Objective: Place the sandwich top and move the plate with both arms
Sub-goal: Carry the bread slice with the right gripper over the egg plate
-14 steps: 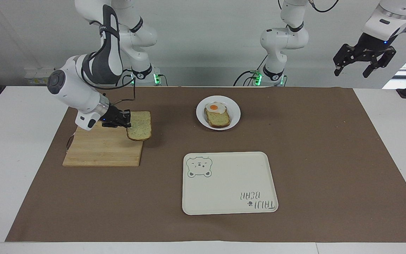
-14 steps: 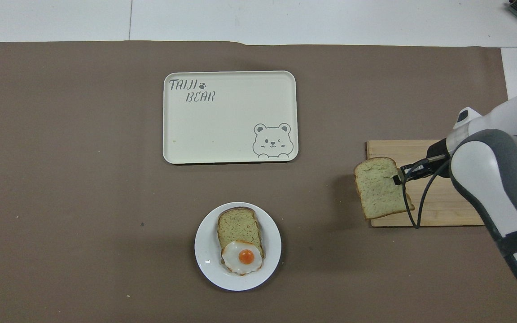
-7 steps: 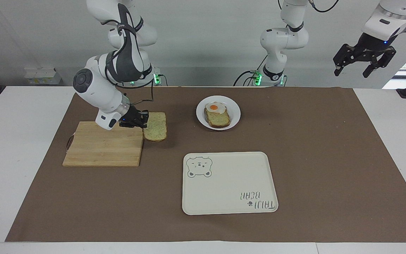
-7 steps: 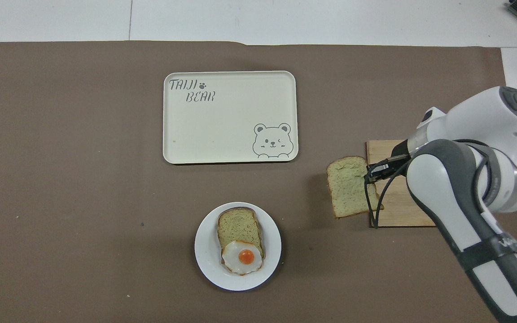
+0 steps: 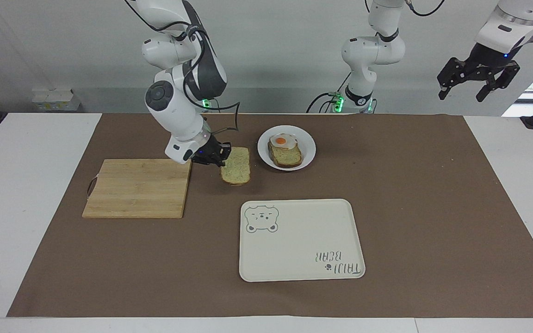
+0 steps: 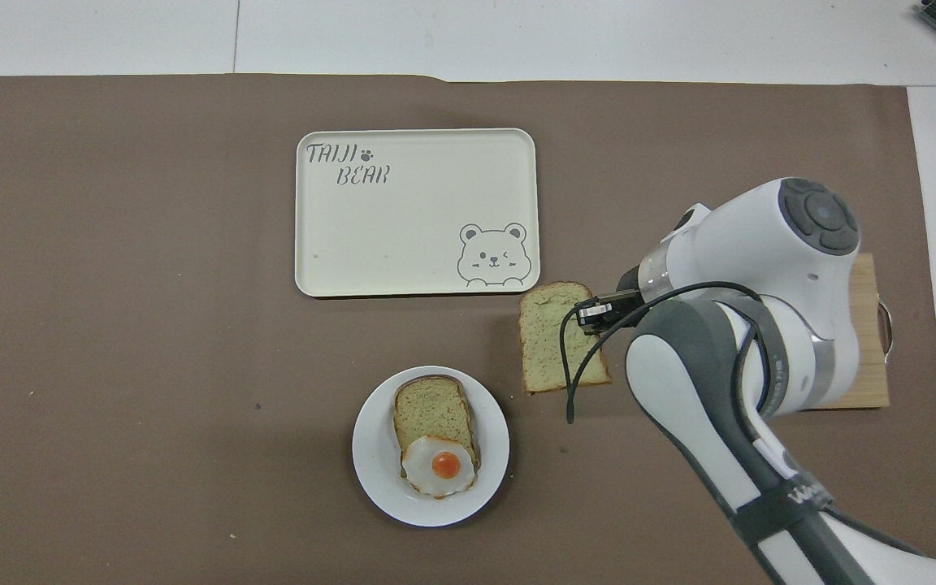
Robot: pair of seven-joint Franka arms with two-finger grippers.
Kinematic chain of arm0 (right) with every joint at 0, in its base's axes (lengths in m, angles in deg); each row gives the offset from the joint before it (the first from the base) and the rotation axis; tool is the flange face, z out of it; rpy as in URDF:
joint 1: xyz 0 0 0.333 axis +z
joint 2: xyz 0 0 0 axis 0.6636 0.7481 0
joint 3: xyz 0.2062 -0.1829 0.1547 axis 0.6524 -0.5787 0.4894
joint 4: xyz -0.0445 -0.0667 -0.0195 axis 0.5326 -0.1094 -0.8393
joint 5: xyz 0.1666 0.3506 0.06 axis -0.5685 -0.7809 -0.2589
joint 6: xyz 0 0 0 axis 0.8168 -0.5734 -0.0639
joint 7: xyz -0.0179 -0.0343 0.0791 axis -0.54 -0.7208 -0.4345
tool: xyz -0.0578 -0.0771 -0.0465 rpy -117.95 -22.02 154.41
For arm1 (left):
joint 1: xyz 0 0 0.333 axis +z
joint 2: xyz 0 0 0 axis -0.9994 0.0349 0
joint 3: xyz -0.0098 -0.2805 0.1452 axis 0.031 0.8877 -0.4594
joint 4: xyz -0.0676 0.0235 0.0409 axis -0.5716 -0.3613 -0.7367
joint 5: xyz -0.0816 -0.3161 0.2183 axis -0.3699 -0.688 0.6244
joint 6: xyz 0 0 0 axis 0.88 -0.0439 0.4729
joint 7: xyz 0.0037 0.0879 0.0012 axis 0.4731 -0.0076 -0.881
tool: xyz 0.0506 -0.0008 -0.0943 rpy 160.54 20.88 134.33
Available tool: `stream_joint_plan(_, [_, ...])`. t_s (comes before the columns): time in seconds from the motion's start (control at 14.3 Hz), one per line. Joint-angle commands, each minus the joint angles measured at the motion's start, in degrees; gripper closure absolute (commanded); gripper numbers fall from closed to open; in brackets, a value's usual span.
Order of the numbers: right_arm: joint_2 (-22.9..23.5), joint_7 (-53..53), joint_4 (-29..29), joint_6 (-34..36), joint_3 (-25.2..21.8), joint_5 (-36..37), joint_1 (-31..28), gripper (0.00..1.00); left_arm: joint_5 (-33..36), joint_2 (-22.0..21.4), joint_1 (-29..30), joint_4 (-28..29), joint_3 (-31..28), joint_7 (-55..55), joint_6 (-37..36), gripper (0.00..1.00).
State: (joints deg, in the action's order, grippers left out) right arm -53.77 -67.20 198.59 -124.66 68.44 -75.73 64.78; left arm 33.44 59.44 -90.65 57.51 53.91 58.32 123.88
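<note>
right hand [image 5: 216,156]: clenched on one edge of the plain bread slice [image 5: 236,171], up in the air over the brown mat [image 5: 410,194], between the cutting board [image 5: 137,189] and the plate [image 5: 308,147]. Pinching just the edge leaves the flat face free, which I'd guess is so it can drop straight onto the egg slice.

bread slice: hangs out sideways from the hand, roughly level, not touching anything. Not on the plate yet.

plate: sits on the mat close to the robots, near the middle of the counter, with the other slice and the fried egg [image 5: 282,140] on it. The egg is at the end of the slice nearer the robots.

tray [image 5: 301,240]: the cream one with the bear drawing, farther from the robots than the plate. Probably where the plate ends up, but that's my guess.

left hand [image 5: 478,81]: released, fingers spread, parked high off the left arm's end of the counter, just waiting.

facing view: shows the slice is actually lifted, with its shadow on the mat underneath, and it's the only view with the whole left hand in it.

overhead view: shows the gap between the bread slice [image 6: 559,337] and the plate [image 6: 370,471] laid out flat, and that the slice's corner sits just beside the tray's [image 6: 330,276] bear corner. The right arm covers most of the board here.
</note>
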Motion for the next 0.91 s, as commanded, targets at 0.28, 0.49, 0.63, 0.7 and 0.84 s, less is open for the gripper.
stream_joint_plan(0.28, [-1.0,7.3,1.7,-5.6,1.3,-5.8,8.3,1.00,-0.8,-1.2,0.4,1.4,0.2,0.5,0.2,0.00])
stream_joint_plan(0.49, [-1.0,7.6,1.7,-6.2,2.2,-6.2,10.9,1.00,-0.8,-1.2,0.4,1.4,0.2,0.5,0.2,0.00])
stream_joint_plan(0.63, [0.9,8.8,2.1,-8.8,2.2,-6.3,14.7,1.00,-0.8,-1.2,0.4,1.4,0.2,0.6,0.3,0.00])
stream_joint_plan(0.7, [1.4,9.2,2.3,-11.1,2.3,-6.3,15.1,1.00,-0.8,-1.2,0.4,1.4,0.2,0.6,0.2,0.00])
stream_joint_plan(0.84, [3.8,9.4,2.7,-12.6,2.3,-6.3,17.2,1.00,-0.8,-1.3,-0.1,1.4,0.2,0.4,0.2,0.00])
